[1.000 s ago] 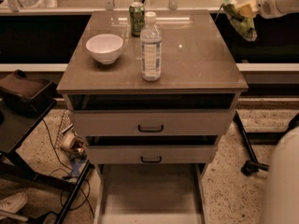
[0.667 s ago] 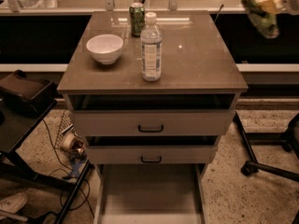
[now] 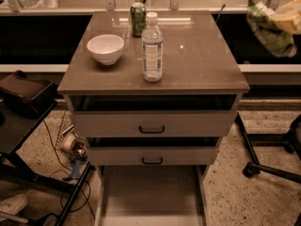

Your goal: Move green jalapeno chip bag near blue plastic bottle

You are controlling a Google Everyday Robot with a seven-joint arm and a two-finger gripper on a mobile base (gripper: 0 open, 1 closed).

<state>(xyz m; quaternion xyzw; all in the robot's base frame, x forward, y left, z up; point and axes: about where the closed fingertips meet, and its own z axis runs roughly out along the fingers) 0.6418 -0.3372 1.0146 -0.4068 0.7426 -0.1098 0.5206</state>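
The green jalapeno chip bag (image 3: 267, 31) is a crumpled shiny green foil bag hanging in the air at the far right, beyond the table's right edge and above the dark gap. My gripper (image 3: 286, 19) shows as a pale shape at the right frame edge, shut on the bag's upper right side. The blue plastic bottle (image 3: 152, 48), clear with a white cap and pale label, stands upright near the middle of the brown tabletop (image 3: 202, 55), well to the left of the bag.
A green can (image 3: 138, 19) stands just behind the bottle. A white bowl (image 3: 105, 48) sits at the table's left. Two drawers (image 3: 151, 125) below are slightly open. A chair base (image 3: 268, 166) is on the floor at right, and a dark stand (image 3: 23, 102) at left.
My gripper and the chip bag have moved to the right, away from the table's back right corner, and sit slightly higher than a moment ago. Bottle, can and bowl have not moved.
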